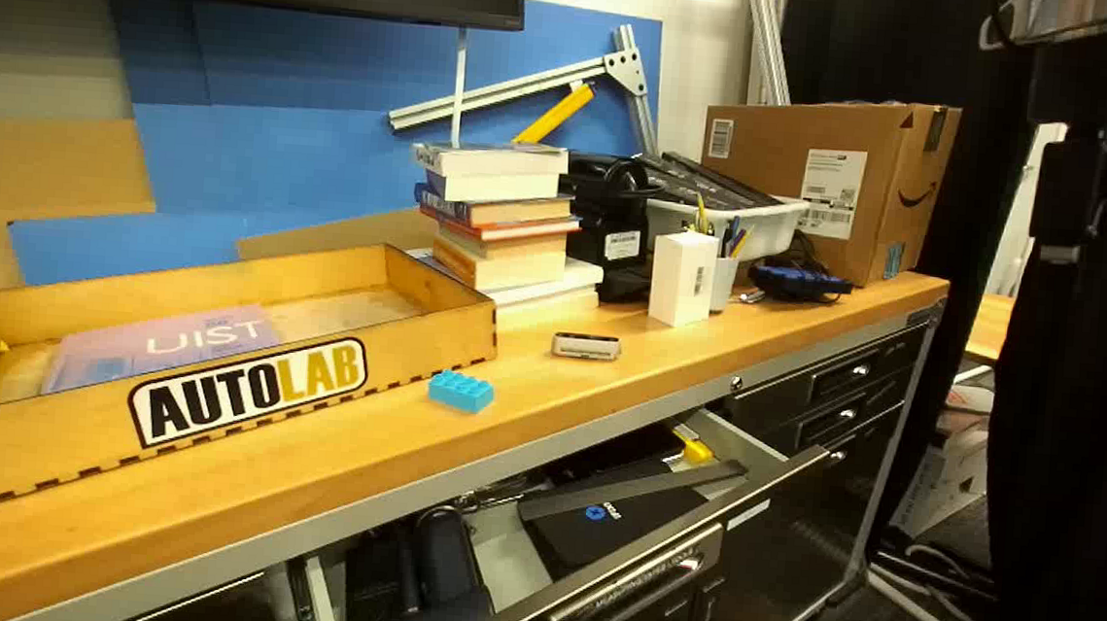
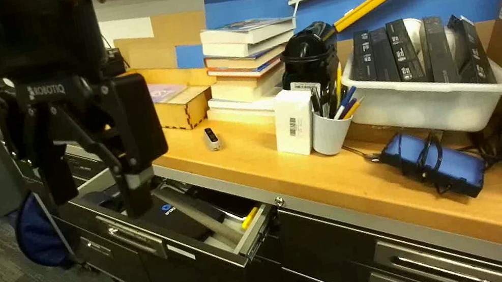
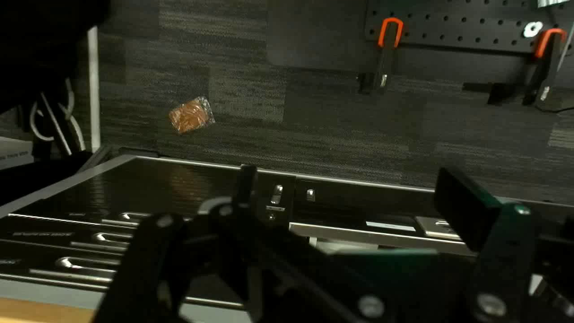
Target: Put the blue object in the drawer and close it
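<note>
Pincer (image 2: 100,201): spread, empty.
Blue block (image 1: 460,393): on bench (image 1: 548,388), apart from it.
Drawer (image 2: 173,257): open below; loading, closing await you.

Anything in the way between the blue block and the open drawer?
Nothing visible. In an exterior view, only bare tabletop and the grey rail below it separate the blue block from the drawer, which is open; a flat black item lies inside.
</note>
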`<act>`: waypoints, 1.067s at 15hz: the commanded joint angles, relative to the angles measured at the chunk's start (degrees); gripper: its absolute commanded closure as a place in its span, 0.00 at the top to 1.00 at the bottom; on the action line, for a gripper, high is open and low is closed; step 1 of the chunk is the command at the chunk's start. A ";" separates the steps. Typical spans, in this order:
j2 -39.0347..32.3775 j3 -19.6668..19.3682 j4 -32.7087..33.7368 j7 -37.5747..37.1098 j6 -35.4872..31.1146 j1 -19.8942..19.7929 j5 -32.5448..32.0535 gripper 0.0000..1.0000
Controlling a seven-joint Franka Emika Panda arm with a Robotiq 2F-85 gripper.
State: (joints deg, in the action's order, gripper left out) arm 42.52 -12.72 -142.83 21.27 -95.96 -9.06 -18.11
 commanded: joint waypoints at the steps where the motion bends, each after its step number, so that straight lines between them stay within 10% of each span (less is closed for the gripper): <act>1: 0.12 -0.64 0.39 -0.46 0.28 0.91 -0.39 1.00; 6: 0.36 -0.65 1.01 -0.47 0.29 0.93 -0.40 1.00; 16: -24.13 7.99 11.31 -2.02 -11.70 13.63 10.10 1.00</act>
State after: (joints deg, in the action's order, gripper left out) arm 27.27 -7.67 -137.96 20.22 -105.73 2.43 -10.71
